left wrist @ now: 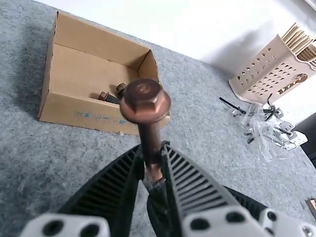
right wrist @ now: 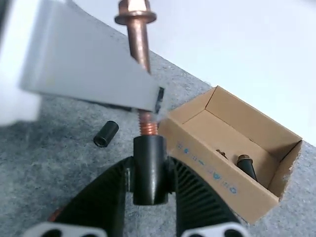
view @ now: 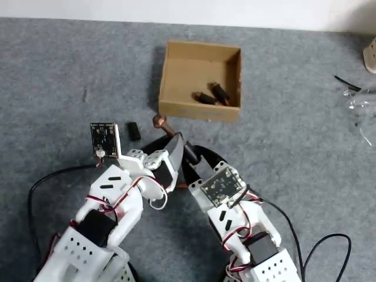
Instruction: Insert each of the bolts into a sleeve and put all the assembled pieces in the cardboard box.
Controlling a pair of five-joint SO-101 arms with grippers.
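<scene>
My left gripper (left wrist: 152, 165) is shut on a copper bolt (left wrist: 146, 111), head up; from above the bolt (view: 160, 123) shows just in front of the cardboard box (view: 198, 111). My right gripper (right wrist: 148, 173) is shut on a black sleeve (right wrist: 148, 165), and the bolt's threaded tip (right wrist: 147, 127) meets the sleeve's open end. The sleeve (view: 191, 151) lies between the two arms. A second loose black sleeve (view: 134, 131) lies on the grey mat to the left. Two assembled pieces (view: 211, 94) rest inside the box.
The grey mat (view: 70, 76) covers the table. Clear plastic bags and black wires (view: 358, 100) lie at the far right, by a cream slotted basket (left wrist: 276, 71). The left arm's white body (right wrist: 84, 69) crosses close in front of the right wrist camera.
</scene>
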